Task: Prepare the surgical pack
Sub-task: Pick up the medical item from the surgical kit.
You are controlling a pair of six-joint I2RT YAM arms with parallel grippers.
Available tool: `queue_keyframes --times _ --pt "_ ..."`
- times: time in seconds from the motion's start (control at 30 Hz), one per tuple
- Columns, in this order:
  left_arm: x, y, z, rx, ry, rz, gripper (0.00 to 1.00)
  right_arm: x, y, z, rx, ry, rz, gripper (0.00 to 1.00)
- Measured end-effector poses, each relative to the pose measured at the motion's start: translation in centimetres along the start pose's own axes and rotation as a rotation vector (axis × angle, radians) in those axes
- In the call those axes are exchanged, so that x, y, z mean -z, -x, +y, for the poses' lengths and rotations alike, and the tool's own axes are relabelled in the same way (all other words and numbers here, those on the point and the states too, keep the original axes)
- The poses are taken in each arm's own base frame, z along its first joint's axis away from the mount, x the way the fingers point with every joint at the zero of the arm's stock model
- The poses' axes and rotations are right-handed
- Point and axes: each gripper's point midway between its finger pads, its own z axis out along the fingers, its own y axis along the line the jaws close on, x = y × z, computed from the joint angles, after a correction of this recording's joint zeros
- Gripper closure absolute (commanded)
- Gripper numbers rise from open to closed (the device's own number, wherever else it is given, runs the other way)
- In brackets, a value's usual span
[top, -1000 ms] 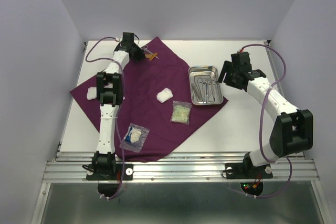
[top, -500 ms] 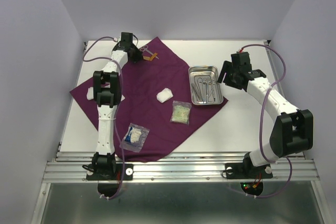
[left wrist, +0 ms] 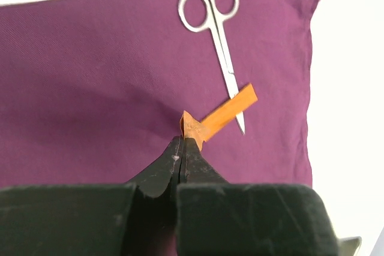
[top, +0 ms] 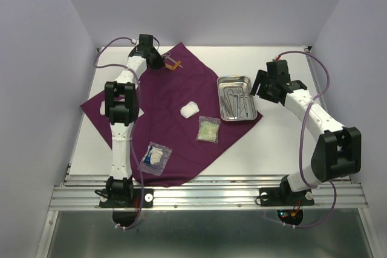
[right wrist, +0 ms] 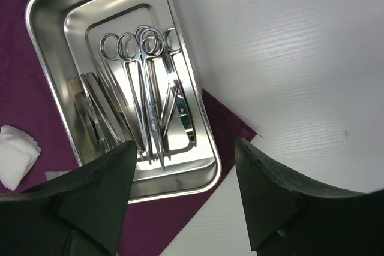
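Left gripper (left wrist: pixel 182 145) is clamped shut on one end of an orange strip (left wrist: pixel 231 107) at the far corner of the cloth (left wrist: pixel 90 76), the free end crossing the blades of the scissors (left wrist: pixel 217 40). Right gripper (right wrist: pixel 185 148) hangs wide open, empty, over the tray (right wrist: pixel 48 4) of instruments (right wrist: pixel 150 88) at the cloth's right corner. Risk I see: the pinch is at the very tip, so the strip may slip on a lift, or, if stuck to scissors or cloth, drag them askew.

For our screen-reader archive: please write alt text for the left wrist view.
Left gripper, shut, pinches one end of an orange strip over a purple cloth. Scissors lie closed on the cloth just beyond it.
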Motion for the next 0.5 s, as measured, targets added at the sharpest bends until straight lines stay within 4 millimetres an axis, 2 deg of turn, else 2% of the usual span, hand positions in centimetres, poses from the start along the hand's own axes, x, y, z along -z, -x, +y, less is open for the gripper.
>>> queue_keyframes --times 0.17,0.3,0.5 --pt "1.5 -1.0 -1.4 -0.063 -0.021 0.013 1.00 0.3 0.1 0.1 -0.008 0.006 -0.004 0.29" --pt "3.6 -1.2 -3.8 -0.127 -0.073 0.006 1.00 0.3 -0.3 -0.1 -0.008 0.005 0.000 0.28" --pt "6.3 -3.2 -8.1 -0.239 -0.190 0.041 1.00 0.4 -0.7 -0.3 -0.010 0.003 0.004 0.28"
